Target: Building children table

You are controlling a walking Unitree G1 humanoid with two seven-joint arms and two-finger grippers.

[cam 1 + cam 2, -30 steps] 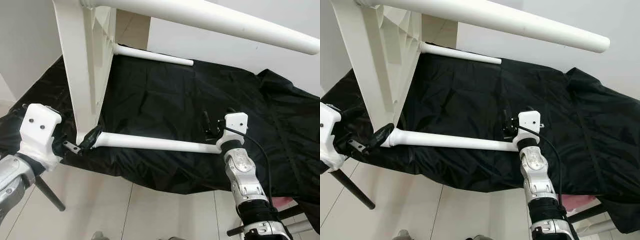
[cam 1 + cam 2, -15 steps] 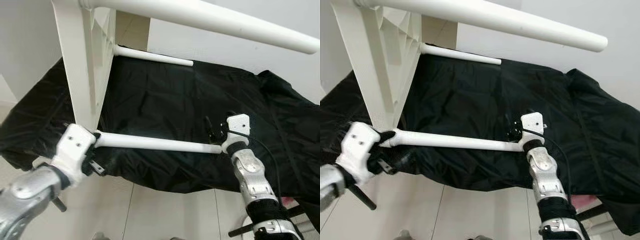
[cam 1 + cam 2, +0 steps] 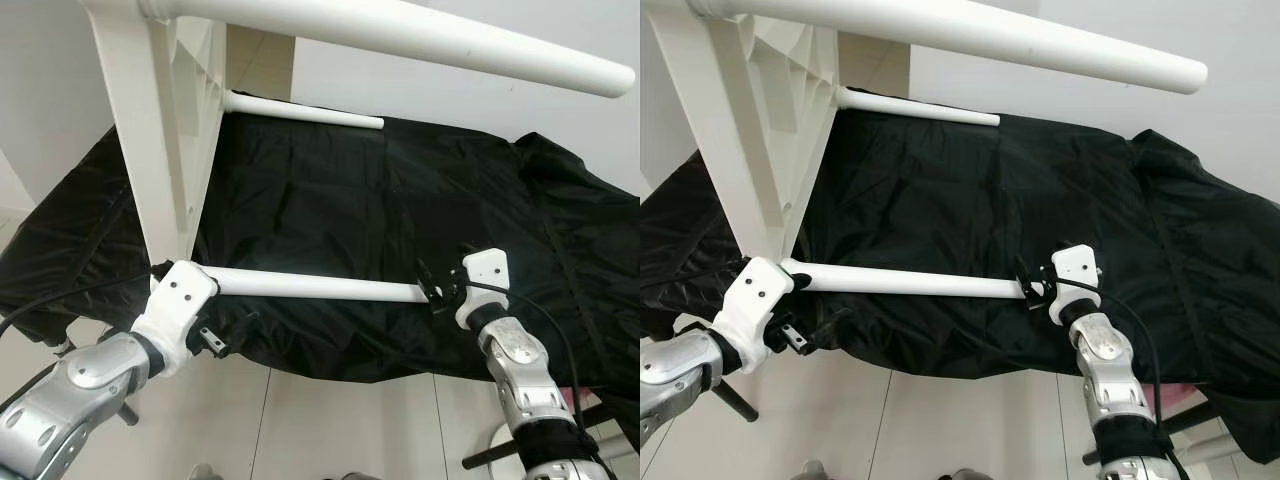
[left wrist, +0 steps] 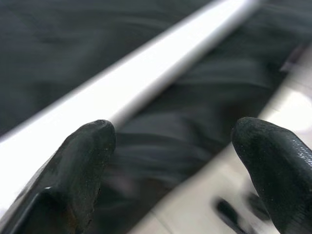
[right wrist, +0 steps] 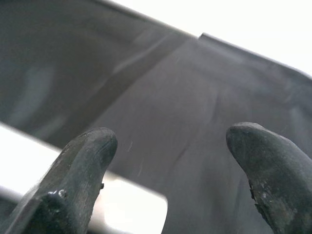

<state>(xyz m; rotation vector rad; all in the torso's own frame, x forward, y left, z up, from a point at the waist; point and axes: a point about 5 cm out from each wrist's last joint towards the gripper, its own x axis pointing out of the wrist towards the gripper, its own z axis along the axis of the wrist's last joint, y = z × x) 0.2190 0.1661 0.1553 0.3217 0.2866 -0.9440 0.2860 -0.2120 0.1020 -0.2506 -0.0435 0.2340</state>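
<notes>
Working from the near edge, I have my left gripper spread open at the socket end of the nearest white leg, 1 finger beside the tube; my right gripper stands open too, at that leg's free tip; the leg looks seated in the upturned tabletop frame over the black cloth; beyond, a 2nd leg and a 3rd also look fitted; I judge the build mostly done, tightening possibly left; a 4th leg I cannot confirm.
</notes>
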